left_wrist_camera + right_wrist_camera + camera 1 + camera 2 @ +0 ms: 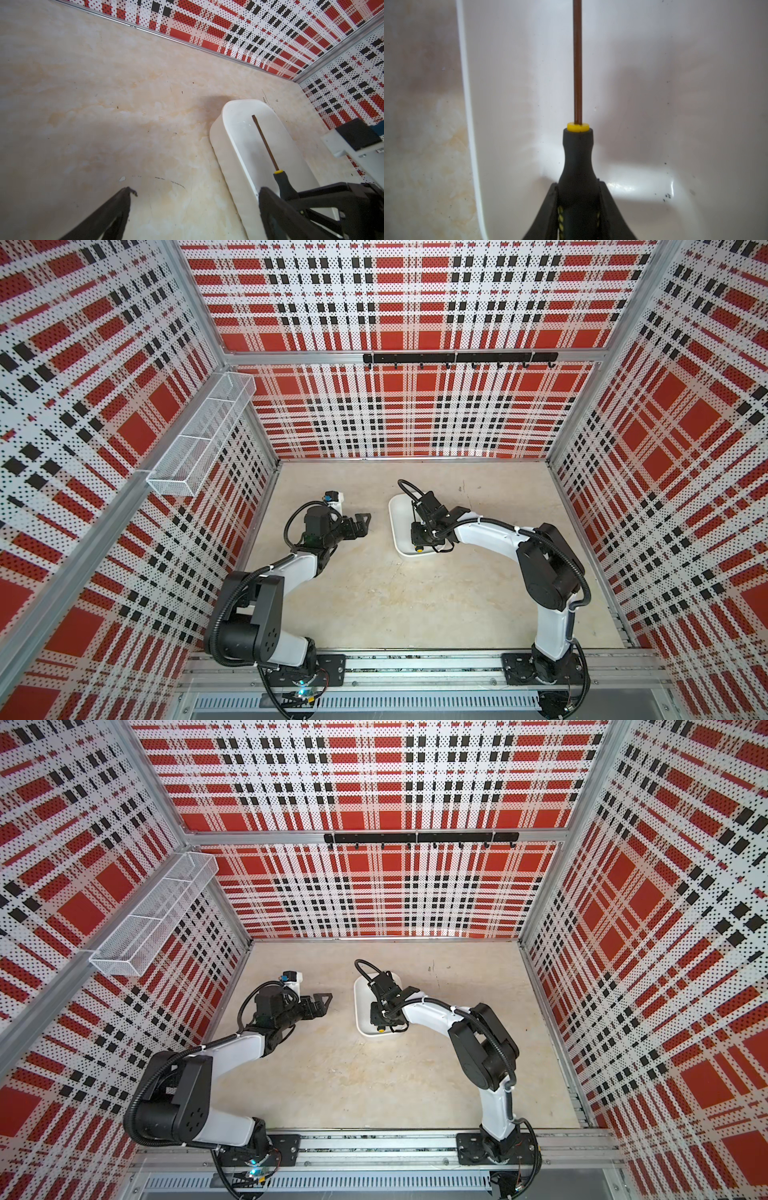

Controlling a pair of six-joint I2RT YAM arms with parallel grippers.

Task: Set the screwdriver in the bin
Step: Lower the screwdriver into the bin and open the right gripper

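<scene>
The bin (398,512) (360,1006) is a shallow white tub in the middle of the beige floor. The screwdriver (578,158) has a black handle, a yellow collar and a thin brown shaft. It lies low inside the bin (643,104), lengthwise, shaft toward the far end. My right gripper (578,185) is shut on its handle from both sides, and its yellow end cap (419,548) (379,1028) shows below the wrist. The left wrist view shows the screwdriver (265,141) in the bin (226,166). My left gripper (196,190) (364,523) stands open and empty left of the bin.
A long white wire-mesh basket (203,431) hangs on the left wall. A black hook rail (459,358) runs along the back wall. Plaid walls close in three sides, and both arm bases sit on the front rail (415,668).
</scene>
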